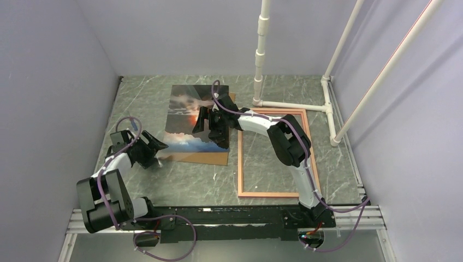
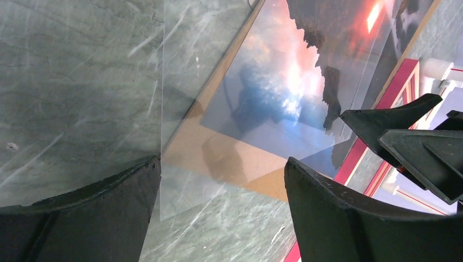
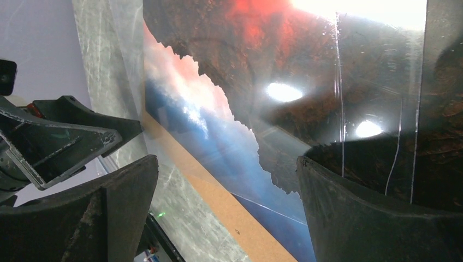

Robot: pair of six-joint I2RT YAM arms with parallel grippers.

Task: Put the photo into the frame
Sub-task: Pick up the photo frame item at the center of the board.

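The photo, dark rocks under a red sun, lies face up on a brown backing board, left of the empty pink frame. A clear sheet lies askew over them, its corner reaching onto the table. My left gripper is open at the stack's near-left corner. In the left wrist view my left gripper straddles that sheet corner without touching it. My right gripper hangs open over the photo's right part. In the right wrist view my right gripper has the photo and board below it.
A white pipe stand rises at the back, its base tubes touching the frame's far edge. Purple walls close in the left, back and right. The arm rail runs along the near table edge.
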